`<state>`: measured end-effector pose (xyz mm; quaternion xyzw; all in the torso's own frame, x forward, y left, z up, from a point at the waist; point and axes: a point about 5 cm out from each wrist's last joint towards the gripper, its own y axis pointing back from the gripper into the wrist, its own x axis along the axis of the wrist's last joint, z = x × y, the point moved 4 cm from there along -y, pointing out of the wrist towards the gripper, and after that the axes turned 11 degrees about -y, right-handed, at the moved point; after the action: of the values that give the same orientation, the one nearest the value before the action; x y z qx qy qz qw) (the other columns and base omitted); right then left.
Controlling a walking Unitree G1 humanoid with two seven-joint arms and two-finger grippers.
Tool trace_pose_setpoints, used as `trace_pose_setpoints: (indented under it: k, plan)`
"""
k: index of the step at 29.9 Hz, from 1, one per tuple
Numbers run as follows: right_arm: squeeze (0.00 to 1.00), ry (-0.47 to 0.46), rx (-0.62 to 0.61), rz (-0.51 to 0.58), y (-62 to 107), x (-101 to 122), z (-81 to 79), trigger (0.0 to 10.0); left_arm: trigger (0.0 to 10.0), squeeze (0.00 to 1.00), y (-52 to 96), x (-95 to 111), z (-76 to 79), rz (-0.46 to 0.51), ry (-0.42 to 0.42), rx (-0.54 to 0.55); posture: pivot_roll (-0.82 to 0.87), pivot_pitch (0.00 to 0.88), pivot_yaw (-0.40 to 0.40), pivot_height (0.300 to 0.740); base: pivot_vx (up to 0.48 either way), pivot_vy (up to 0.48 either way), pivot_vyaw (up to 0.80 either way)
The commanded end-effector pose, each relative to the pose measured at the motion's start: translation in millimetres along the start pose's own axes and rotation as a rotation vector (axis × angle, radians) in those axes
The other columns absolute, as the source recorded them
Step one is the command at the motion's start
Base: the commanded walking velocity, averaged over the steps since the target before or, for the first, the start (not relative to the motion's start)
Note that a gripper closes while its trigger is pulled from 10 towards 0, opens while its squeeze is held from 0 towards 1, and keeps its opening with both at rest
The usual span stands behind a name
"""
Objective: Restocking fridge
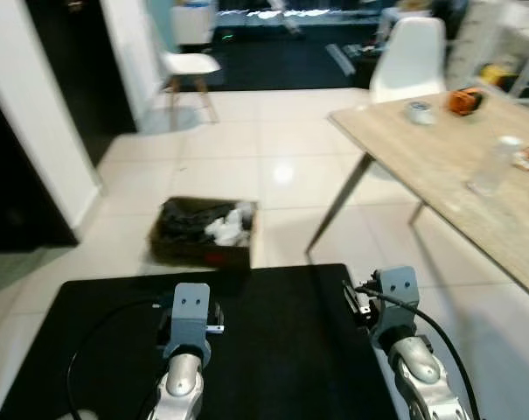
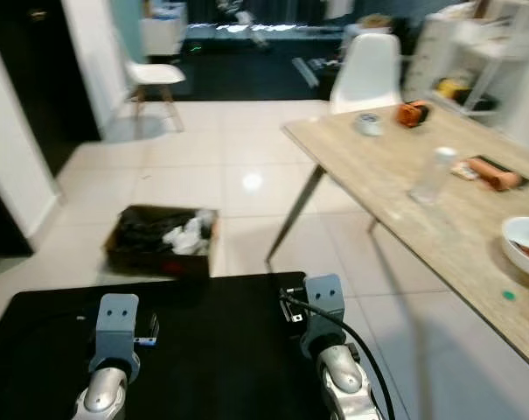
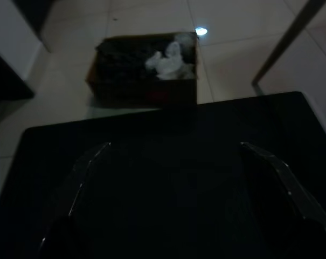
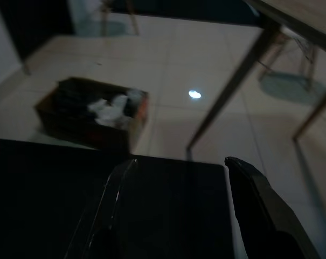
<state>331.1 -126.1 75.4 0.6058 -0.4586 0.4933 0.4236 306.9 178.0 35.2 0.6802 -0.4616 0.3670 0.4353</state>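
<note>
Both grippers, left point(image 3: 173, 162) & right point(image 4: 176, 178), fingers apart, holding nothing, hover over flat black tray point(image 1: 273, 306), prob. carried for restocking. Clear plastic bottle point(image 2: 432, 175) stands on light wooden table point(image 2: 395, 201), right of tray; cardboard box point(image 1: 203, 232) just beyond tray. No fridge visible.

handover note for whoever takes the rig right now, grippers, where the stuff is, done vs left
Left gripper: open, holding nothing, over the black surface in front of the robot.
Right gripper: open, holding nothing, over the same surface near its right edge.
Things: clear bottle, white bowl and orange item sit on the wooden table to the right. Cardboard box of dark and white stuff is on the floor ahead.
Done: nothing picked up.
Left: all restocking; locate the fridge first.
</note>
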Motion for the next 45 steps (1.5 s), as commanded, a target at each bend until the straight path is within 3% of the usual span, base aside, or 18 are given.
trace_pose_setpoints:
  k: [1,32,45]
  plan:
    - [0.0,0.003,0.002,-0.017,1.3,-4,-0.3,10.0,10.0,0.06,1.2,-6,1.1,-0.025,0.0,-0.004,-0.09,0.114,0.018,0.71,0.292,0.0,-0.8]
    - [0.0,0.001,-0.008,-0.023,0.8,-4,2.7,10.0,10.0,0.0,3.8,-5,9.7,-0.016,0.013,-0.053,-0.09,0.113,0.019,0.71,0.281,0.0,-0.8]
    - [0.0,0.003,-0.006,-0.024,-0.3,-4,2.5,10.0,10.0,0.0,9.0,-4,16.5,0.002,0.026,-0.098,-0.09,0.108,0.019,0.71,0.0,0.0,-0.8]
